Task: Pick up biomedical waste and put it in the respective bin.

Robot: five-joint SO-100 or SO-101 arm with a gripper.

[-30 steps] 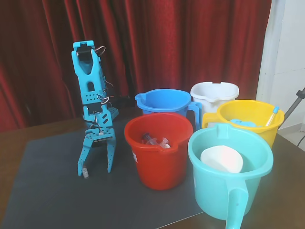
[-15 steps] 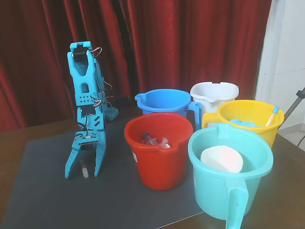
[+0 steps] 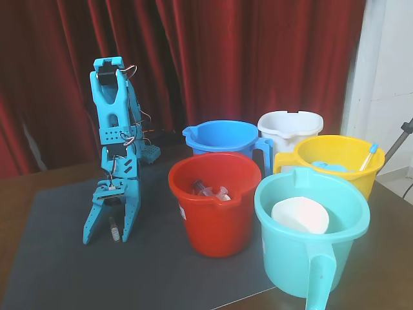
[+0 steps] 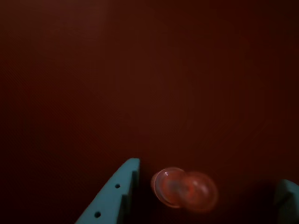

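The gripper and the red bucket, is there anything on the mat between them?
No. In the fixed view the dark mat is bare between the gripper and the red bucket; the vial stands between the fingers.

Red bucket (image 3: 216, 203) beside open mat (image 3: 77, 271)

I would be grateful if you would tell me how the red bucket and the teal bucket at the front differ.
In the fixed view, the red bucket stands closer to the gripper, while the teal bucket stands nearest the camera on the right. The red one holds small clear syringe-like items; the teal one holds a white bowl-like object. The teal bucket's handle faces the camera; no handle shows on the red one. Both stand upright and open.
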